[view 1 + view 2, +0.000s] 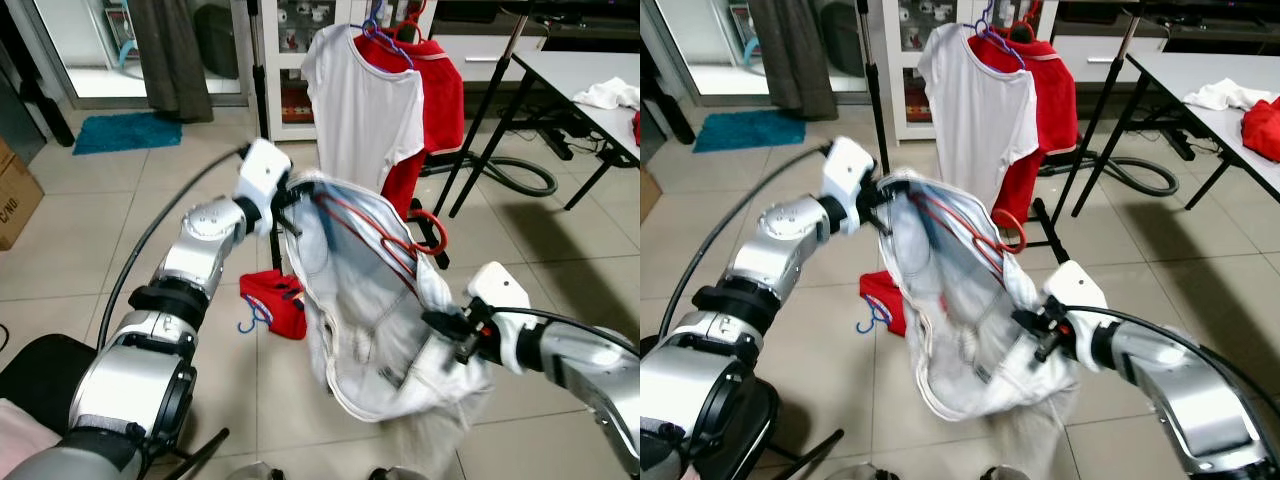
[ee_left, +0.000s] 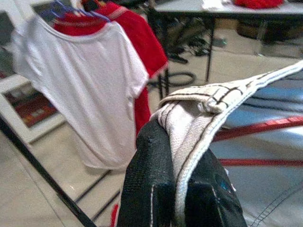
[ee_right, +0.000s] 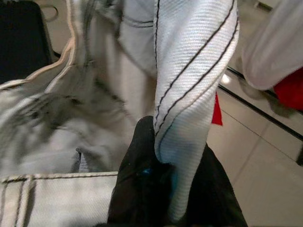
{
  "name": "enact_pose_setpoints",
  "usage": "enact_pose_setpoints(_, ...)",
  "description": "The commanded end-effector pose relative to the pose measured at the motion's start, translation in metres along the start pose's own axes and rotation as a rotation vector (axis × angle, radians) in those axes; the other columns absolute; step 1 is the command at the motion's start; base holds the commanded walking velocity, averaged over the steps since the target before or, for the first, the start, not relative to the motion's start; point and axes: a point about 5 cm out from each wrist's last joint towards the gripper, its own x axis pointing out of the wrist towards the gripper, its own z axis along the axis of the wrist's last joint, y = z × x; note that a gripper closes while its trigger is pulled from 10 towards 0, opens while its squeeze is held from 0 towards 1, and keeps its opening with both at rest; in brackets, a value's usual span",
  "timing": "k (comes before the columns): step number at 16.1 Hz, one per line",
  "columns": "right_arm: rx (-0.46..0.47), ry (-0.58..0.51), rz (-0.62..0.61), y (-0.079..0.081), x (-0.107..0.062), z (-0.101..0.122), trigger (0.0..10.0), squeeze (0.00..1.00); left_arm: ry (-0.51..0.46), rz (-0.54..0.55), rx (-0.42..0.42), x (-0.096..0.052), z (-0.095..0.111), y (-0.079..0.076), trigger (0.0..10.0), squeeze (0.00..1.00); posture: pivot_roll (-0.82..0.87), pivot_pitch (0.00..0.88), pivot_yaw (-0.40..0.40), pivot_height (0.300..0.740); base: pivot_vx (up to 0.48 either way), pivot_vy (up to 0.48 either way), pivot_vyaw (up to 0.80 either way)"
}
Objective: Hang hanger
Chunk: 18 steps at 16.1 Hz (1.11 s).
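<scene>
The robot holds a pale garment (image 1: pixel 370 320), apparently light denim trousers, stretched open between its two hands in front of a clothes rack. The left hand (image 1: pixel 290 212) is clamped shut on one upper edge of the waistband; in the left wrist view its black fingers (image 2: pixel 156 189) pinch a folded, stitched hem. The right hand (image 1: pixel 450 330) is lower and to the right, closed on another seamed edge, and in the right wrist view the cloth runs straight down between its fingers (image 3: pixel 142 184).

The red hanger (image 1: pixel 400 240) lies inside the garment, its bars slanting across the opened fabric and its hook standing out at the right rim. Neither hand touches the hanger itself; it rides in the cloth.

The fabric looks soft and limp but fairly thick, so it should sag and swing under its own weight and not hold a shape. The seams and waistband are the firmest parts and give the surest hold, which is where both hands already grip. The hanger looks thin, stiff and smooth, likely to slip or tilt within the cloth if the garment slackens. To hang it, a grip near the hook would probably serve best.

Behind hang a white T-shirt (image 1: pixel 365 110) and a red shirt (image 1: pixel 440 90); a red cloth (image 1: pixel 275 300) lies on the tiled floor (image 1: pixel 100 230).
</scene>
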Motion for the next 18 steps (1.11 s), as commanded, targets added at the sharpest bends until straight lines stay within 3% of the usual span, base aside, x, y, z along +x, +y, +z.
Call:
enact_pose_setpoints(1,-0.028,0.013,-0.021,-0.001,-0.007,0.003,0.0,0.00,0.063,-0.098,0.060,-0.002,-0.004,-0.004,0.0,0.00,-0.17,0.104,0.007,0.740,0.000,0.000,0.00)
enact_pose_setpoints(3,0.009,0.060,-0.018,0.002,-0.006,-0.002,0.0,0.00,0.073,-0.140,0.050,-0.003,-0.006,-0.009,0.0,0.00,-0.17,0.119,0.004,0.740,0.000,0.000,0.00)
enact_pose_setpoints(7,0.045,0.123,0.021,0.016,0.006,-0.008,0.0,0.00,0.010,-0.149,0.037,0.006,0.012,-0.014,0.0,0.00,-0.16,0.119,-0.013,0.740,0.000,0.000,0.00)
enact_pose_setpoints(9,0.059,0.125,0.042,0.025,0.014,-0.005,0.0,0.00,-0.041,-0.122,0.031,0.009,0.028,-0.010,0.0,0.00,-0.16,0.115,-0.016,0.740,0.000,0.000,0.00)
enact_pose_setpoints(12,0.083,0.136,0.001,0.020,0.016,-0.007,0.0,0.00,-0.045,-0.156,0.079,0.006,0.036,-0.009,0.0,0.00,-0.16,0.108,-0.015,0.740,0.000,0.000,0.00)
enact_pose_setpoints(13,0.097,0.162,-0.020,0.016,0.016,-0.013,0.0,0.00,-0.086,-0.163,0.091,0.002,0.048,-0.007,0.0,0.00,-0.16,0.097,-0.011,0.740,0.000,0.000,0.00)
enact_pose_setpoints(17,0.122,0.184,-0.050,0.010,0.018,-0.020,0.0,0.00,-0.225,-0.131,0.070,-0.007,0.083,0.001,0.0,0.00,-0.15,0.069,-0.007,0.740,0.000,0.000,0.00)
enact_pose_setpoints(18,0.127,0.173,-0.077,0.007,0.019,-0.020,0.0,0.00,-0.263,-0.135,0.028,-0.009,0.093,0.003,0.0,0.00,-0.15,0.062,-0.006,0.740,0.000,0.000,0.00)
